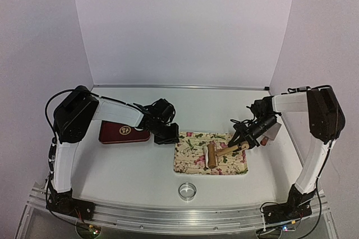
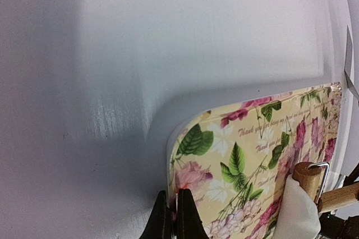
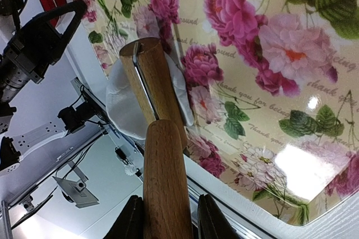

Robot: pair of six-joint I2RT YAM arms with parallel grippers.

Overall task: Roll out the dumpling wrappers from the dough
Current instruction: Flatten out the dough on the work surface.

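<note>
While the right end effector (image 3: 170, 208) clamps the handle of the wooden rolling pin (image 3: 162, 155), flattening is under way: one soft white dough lump (image 3: 119, 107) sits beneath it on the single flowered mat (image 1: 227, 166). The left end effector (image 2: 174, 216), fingers together, pinches the mat's edge. The next move calls for even, pressing strokes. One shiny metal ring cutter (image 1: 187, 190) waits, and no wrappers show.

Floral mat (image 1: 188, 159), wooden roller (image 1: 212, 154) — red case (image 1: 123, 133)

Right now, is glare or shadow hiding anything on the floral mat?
Right wrist: glare whitens a patch of the mat at lower right; the dough under the roller reads clearly. Left wrist: shadow on the table beside the mat. Top external: evenly lit.
</note>
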